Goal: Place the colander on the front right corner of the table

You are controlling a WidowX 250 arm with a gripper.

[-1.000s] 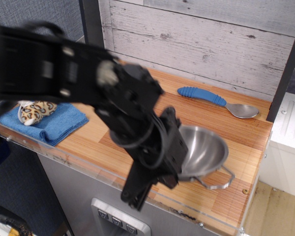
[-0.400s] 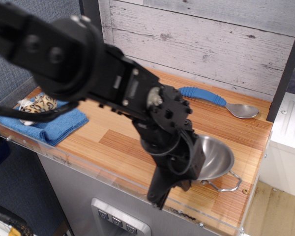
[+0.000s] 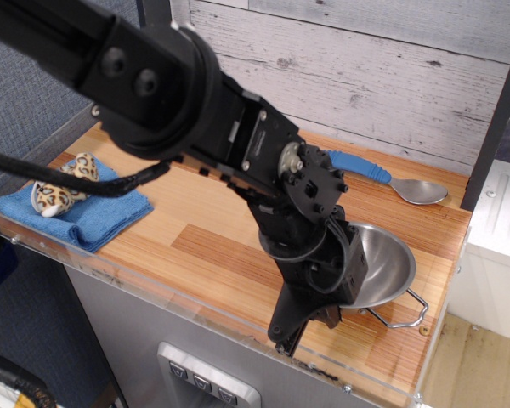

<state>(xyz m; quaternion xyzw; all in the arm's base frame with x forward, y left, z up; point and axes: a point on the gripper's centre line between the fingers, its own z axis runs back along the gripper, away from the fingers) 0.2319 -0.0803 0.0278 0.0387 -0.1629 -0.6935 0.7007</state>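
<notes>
The colander (image 3: 384, 265), a shiny steel bowl with a thin wire loop handle (image 3: 401, 313), sits tilted near the front right corner of the striped wood table (image 3: 206, 223). My black gripper (image 3: 342, 287) reaches down from the upper left and is shut on the colander's left rim. The arm hides the bowl's left side and the second handle. I cannot tell whether the bowl rests fully on the wood or hangs just above it.
A blue-handled metal spoon (image 3: 379, 174) lies at the back right. A blue towel (image 3: 85, 214) with a leopard-print plush (image 3: 58, 192) lies at the left front. A clear acrylic rim (image 3: 157, 289) edges the table's front. A white cabinet (image 3: 497, 246) stands to the right.
My gripper has carried the colander to the right and slightly forward, toward the front right corner. The arm has swung right and uncovered the towel and plush.
</notes>
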